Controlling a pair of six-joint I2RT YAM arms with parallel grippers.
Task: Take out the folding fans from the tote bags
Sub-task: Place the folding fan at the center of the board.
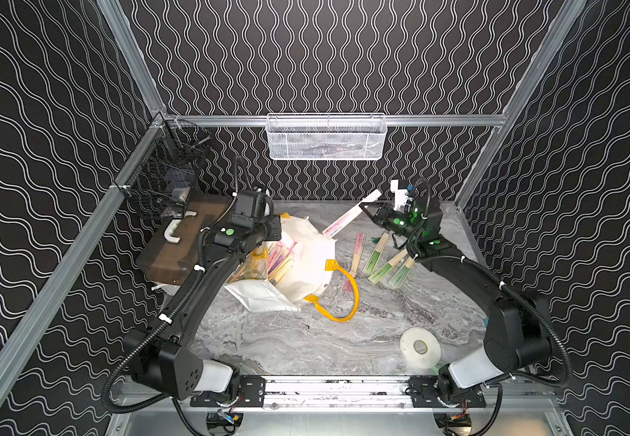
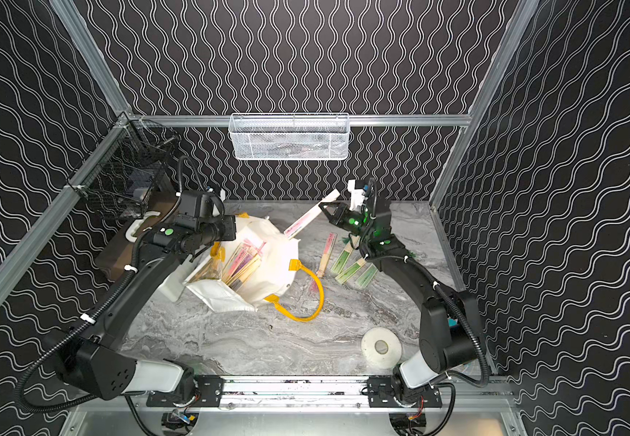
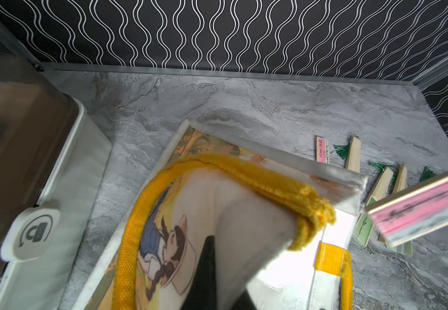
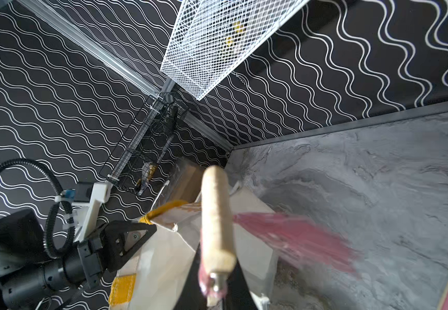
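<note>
Slanting rearward, pink fan (image 1: 343,221) gripped by right pincer (image 1: 365,208); left pincer (image 4: 147,230) seemingly pinches tote (image 1: 305,271).

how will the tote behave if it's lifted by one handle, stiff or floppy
Probably floppy: the tote is creased, slumped fabric. Its free handle lies limp, so it likely sags. The fans inside might slide toward the mouth.

Both top views are evenly lit and sharp, the light seemingly from above, with soft shadows under the arms on the marble table (image 1: 305,347). In the left wrist view the close tote bag (image 3: 244,214) is soft, its white edge blown out. In the right wrist view the pink fan (image 4: 217,214) is defocused and its tassel (image 4: 298,236) smeared by motion blur
</note>
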